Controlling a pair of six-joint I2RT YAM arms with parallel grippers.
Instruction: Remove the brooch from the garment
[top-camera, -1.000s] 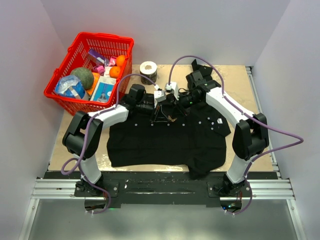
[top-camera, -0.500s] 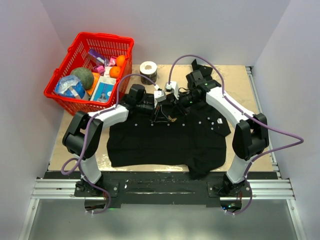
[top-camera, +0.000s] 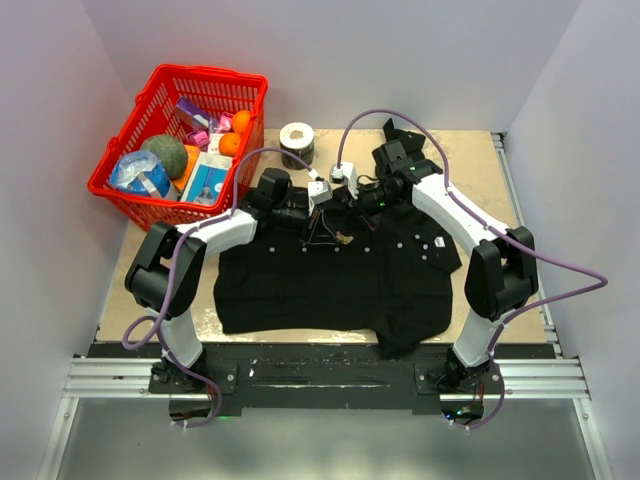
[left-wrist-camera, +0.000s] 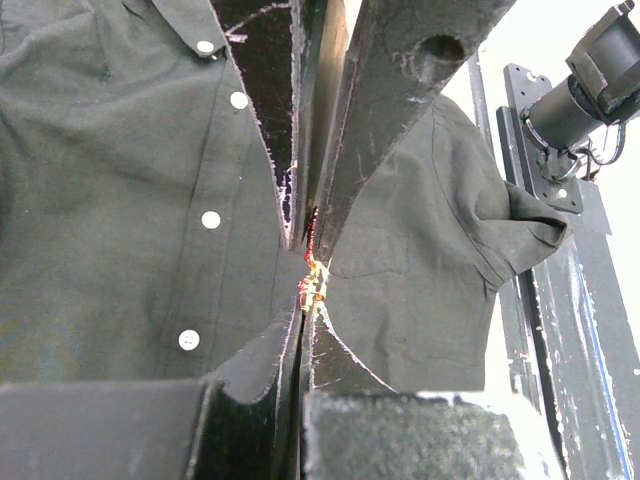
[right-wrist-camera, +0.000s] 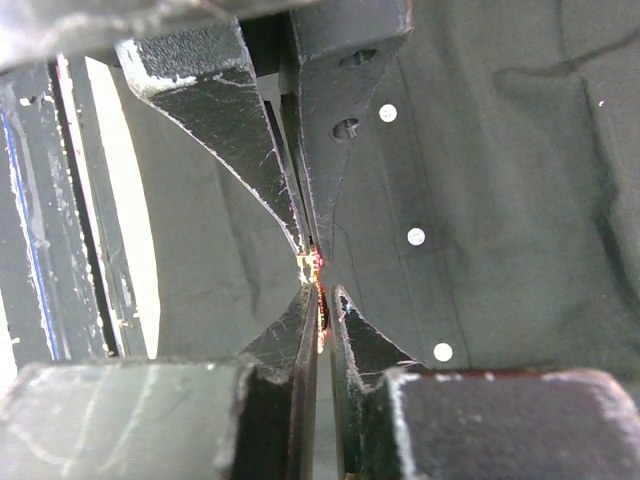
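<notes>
Brooch (left-wrist-camera: 311, 283) is held in the air above the shirt, long axis running tip to tip between the opposed grippers. Left gripper (left-wrist-camera: 303, 315) is clamped fully closed at its gold end. Right gripper (right-wrist-camera: 322, 292), nearly closed, pinches the red end; both touch it, so the pull probably has to run along that axis.

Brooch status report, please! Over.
Left gripper shut on brooch. Right gripper pinching it too, tip to tip. Black shirt underneath. Nothing in the way.
</notes>
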